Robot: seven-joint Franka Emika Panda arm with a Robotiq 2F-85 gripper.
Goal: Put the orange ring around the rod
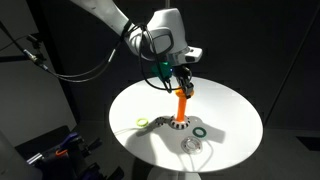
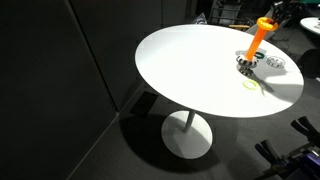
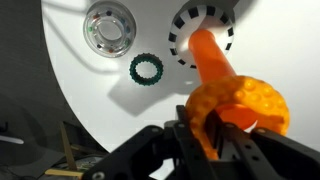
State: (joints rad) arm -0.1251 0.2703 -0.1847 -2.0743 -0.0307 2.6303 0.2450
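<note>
The rod (image 1: 180, 108) is a bright orange peg standing upright on a round black-and-white base on the white round table (image 1: 120, 115). It also shows in an exterior view (image 2: 255, 42) and in the wrist view (image 3: 207, 55). My gripper (image 3: 215, 135) is shut on the orange ring (image 3: 245, 105), a thick bumpy orange-yellow ring. It holds the ring right at the top of the rod, which seems to pass into the ring's hole. In an exterior view the gripper (image 1: 183, 82) hangs directly over the rod.
A dark green ring (image 3: 147, 69) lies on the table beside the rod's base (image 3: 180, 40). A clear round piece (image 3: 107, 27) lies further off. A pale yellow ring (image 1: 144, 122) lies on the table. The table edge and dark floor are close.
</note>
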